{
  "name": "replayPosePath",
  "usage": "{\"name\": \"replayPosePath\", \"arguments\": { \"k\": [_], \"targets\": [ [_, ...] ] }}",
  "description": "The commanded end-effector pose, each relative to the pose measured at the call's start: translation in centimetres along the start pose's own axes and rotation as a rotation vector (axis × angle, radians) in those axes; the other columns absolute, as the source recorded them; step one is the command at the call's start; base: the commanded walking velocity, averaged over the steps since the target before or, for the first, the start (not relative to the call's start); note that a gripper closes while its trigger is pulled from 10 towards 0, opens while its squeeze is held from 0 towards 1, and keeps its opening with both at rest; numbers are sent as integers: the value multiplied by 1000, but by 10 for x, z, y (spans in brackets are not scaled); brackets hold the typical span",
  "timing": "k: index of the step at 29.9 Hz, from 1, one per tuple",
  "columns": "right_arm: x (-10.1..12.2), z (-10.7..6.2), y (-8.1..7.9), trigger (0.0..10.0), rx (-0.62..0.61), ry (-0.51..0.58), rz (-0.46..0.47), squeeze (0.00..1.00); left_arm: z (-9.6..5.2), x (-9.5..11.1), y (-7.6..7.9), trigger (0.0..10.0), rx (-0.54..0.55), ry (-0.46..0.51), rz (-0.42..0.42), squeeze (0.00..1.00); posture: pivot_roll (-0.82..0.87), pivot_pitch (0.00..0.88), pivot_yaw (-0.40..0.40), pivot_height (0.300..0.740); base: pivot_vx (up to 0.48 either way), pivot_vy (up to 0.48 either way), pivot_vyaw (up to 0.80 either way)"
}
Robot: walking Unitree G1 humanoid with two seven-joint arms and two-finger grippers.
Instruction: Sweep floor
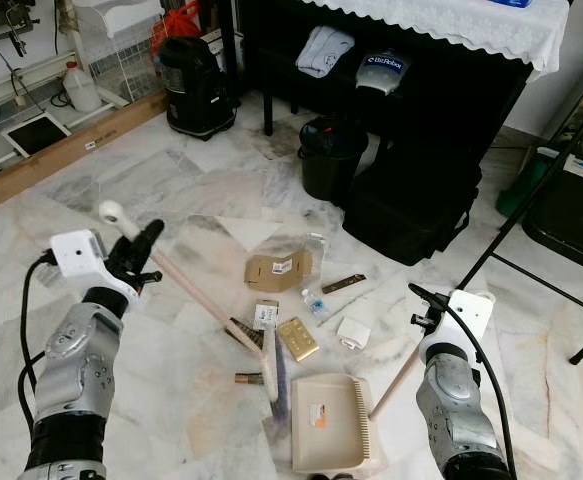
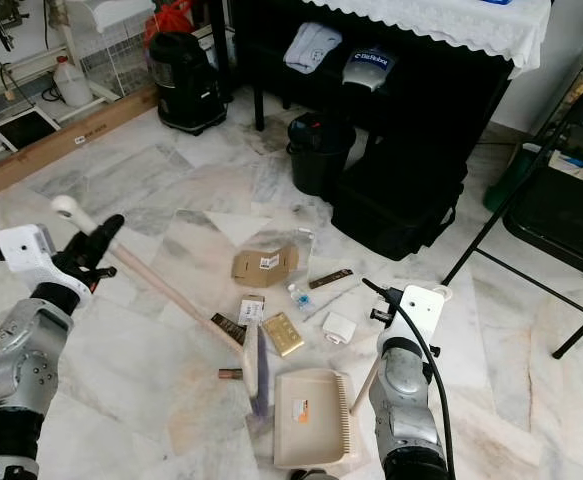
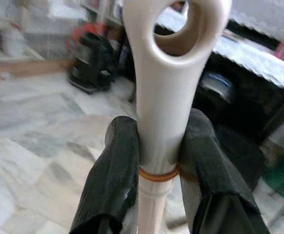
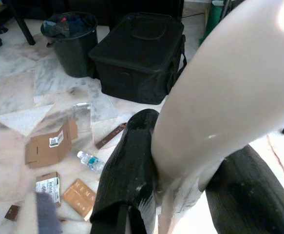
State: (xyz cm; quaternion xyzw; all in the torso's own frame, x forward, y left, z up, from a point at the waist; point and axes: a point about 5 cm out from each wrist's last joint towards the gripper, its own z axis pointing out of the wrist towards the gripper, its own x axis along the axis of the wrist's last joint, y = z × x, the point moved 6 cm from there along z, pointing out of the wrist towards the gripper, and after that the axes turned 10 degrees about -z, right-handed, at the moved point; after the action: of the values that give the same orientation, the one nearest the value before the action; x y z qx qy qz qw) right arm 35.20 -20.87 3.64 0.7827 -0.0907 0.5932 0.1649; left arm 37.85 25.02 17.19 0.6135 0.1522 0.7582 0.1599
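My left gripper (image 3: 156,161) clenches the broom (image 1: 186,285) by its smooth looped cream handle, bristles on the marble floor (image 1: 171,190) at 6 o'clock, touching the ribbed beige dustpan (image 1: 333,420), whose handle my right gripper (image 4: 180,185) grasps.

A grey-veined marble floor (image 1: 171,200) is spreading across the room, catching soft, even light. A dark counter (image 1: 441,70) is standing at the far side under a white lace cloth (image 1: 451,22) — a black bin (image 1: 331,158) and a black case (image 1: 411,205) are sitting on the floor before it. A long wooden plank (image 1: 66,150) is lying along the far left, and a black folding chair (image 1: 561,210) is standing at the right.
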Motion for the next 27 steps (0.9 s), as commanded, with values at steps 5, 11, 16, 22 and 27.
{"name": "replayPosePath", "arguments": {
  "k": [5, 11, 16, 22, 27],
  "targets": [
    [1, -2, 1, 10000, -1, 5, 4, 0, -3, 48, -23, 10000, 137, 203, 149, 0, -34, 80, -25, 740, 0, 0, 0],
    [4, 0, 2, 10000, -6, 12, 6, 0, -4, 18, -12, 10000, 71, 103, 298, 0, -39, 79, -26, 740, 0, 0, 0],
    [6, 0, 4, 10000, -11, 17, 5, 0, -5, -12, -8, 10000, 49, 17, 309, 0, -46, 81, -30, 740, 0, 0, 0],
    [7, 1, 13, 10000, -40, 24, 2, 0, -10, -43, -7, 10000, 39, -57, 317, 0, -52, 85, -32, 740, 0, 0, 0],
    [10, 3, 19, 10000, -62, 32, -2, 0, -13, -56, -5, 10000, 29, -88, 325, 0, -54, 87, -33, 740, 0, 0, 0]
  ]
}}
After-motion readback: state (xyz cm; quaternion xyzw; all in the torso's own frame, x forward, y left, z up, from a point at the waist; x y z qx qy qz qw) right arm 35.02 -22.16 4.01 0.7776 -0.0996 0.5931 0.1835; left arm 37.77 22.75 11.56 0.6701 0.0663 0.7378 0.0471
